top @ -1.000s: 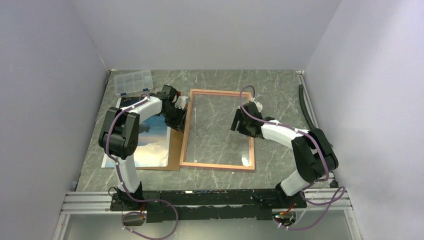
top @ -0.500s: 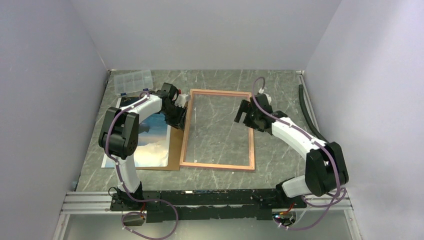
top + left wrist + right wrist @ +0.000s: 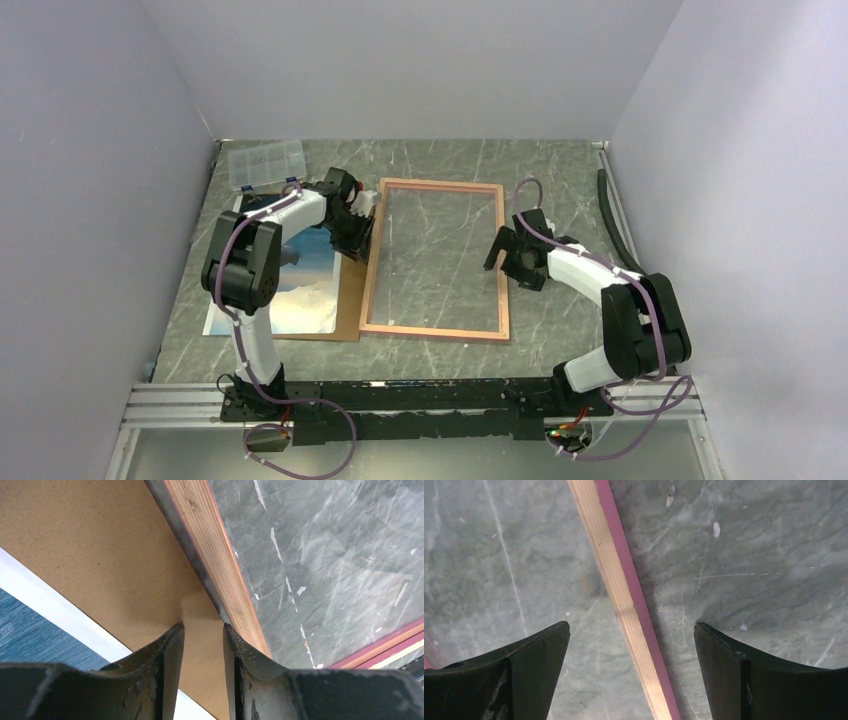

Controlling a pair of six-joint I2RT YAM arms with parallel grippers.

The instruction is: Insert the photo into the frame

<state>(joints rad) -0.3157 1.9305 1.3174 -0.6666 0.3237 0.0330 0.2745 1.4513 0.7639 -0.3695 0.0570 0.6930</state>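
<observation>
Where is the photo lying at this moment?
In the top view, the photo lies face up on the left, on the brown backing board, beside the left rail of the frame.
</observation>
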